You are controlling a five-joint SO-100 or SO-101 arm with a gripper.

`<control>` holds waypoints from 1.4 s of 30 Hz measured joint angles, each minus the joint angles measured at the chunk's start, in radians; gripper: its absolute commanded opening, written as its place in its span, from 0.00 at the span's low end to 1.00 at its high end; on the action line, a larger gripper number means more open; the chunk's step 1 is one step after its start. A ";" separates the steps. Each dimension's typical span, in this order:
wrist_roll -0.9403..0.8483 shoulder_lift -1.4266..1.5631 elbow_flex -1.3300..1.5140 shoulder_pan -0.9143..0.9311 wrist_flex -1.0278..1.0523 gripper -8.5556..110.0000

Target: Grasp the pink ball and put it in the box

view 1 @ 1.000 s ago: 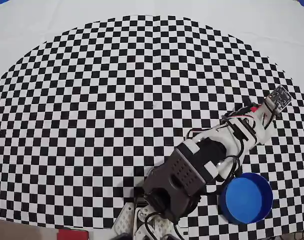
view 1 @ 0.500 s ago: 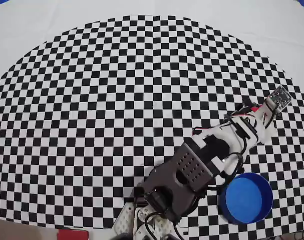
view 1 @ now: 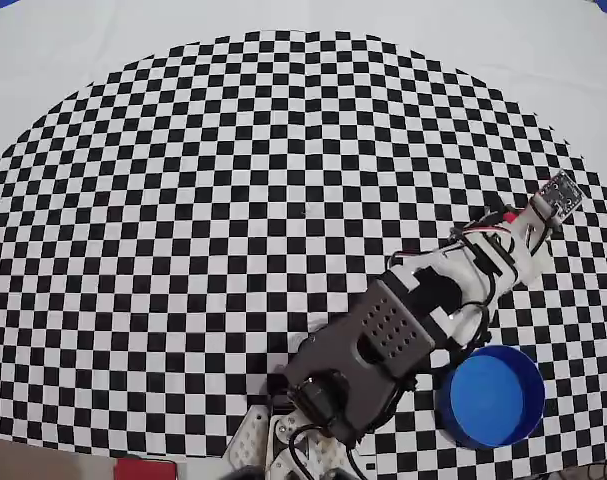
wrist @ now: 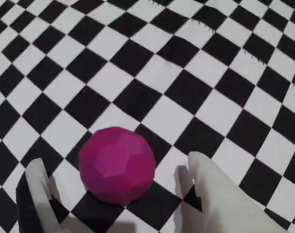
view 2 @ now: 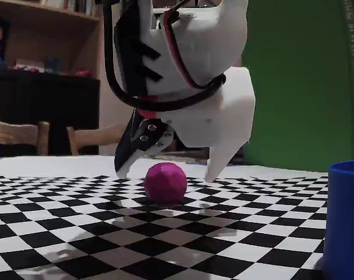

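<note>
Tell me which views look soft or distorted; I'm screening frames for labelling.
Overhead view: the checker pattern bows outward, fisheye-like. Wrist view: pink ball and end effector look slightly soft. Fixed view: ball sharp, the box at the right edge cropped, background shelves dim.

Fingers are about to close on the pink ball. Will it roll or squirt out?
The pink ball looks faceted, which may damp rolling, but it sits free on the flat cloth. The open gripper straddles it; an off-centre squeeze could probably pop it forward.
</note>
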 measured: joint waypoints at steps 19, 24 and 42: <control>0.000 -0.035 -0.040 -0.008 0.000 0.36; 0.000 -0.046 -0.060 -0.009 0.000 0.36; 0.000 -0.063 -0.066 -0.012 0.000 0.36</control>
